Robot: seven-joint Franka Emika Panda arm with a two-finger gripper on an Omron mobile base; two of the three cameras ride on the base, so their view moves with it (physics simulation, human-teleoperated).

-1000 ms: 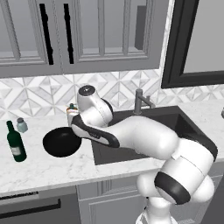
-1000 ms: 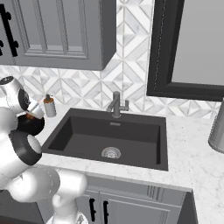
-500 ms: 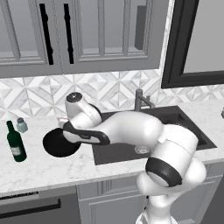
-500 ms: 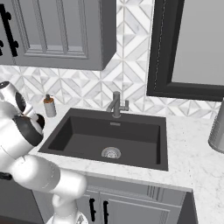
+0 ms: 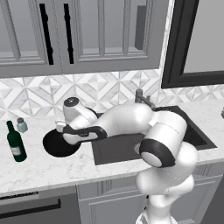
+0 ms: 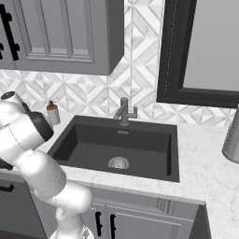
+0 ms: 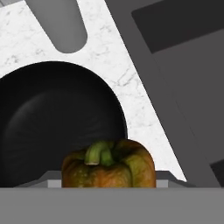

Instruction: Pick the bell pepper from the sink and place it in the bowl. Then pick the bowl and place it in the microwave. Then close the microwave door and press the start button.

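White marble-veined counter [image 5: 52,168] carries everything, with grey cabinets above and a diamond-tile backsplash behind. The sink [image 6: 116,144], a dark matte rectangular basin with a round metal drain, is set into the counter, grey faucet [image 6: 124,111] at its back edge. The arm reaches left across the sink's left edge, and the gripper [image 5: 65,131] hangs over the bowl [image 5: 54,144], which sits on the counter just left of the sink's left rim. Bowl is round, shallow, glossy black; in the hand view [image 7: 48,127] faint concentric ridges show on the inside. The bell pepper [image 7: 108,164] is at the bottom of the hand view, right where the jaws sit, above the bowl's near rim; lobed, red-orange, mottled green, curled green stem. The fingertips are hidden behind it, so how wide the jaws stand cannot be told. Dark green glass bottle [image 5: 15,142] stands upright near the counter's left end, small grey-capped shaker [image 5: 22,125] behind it.
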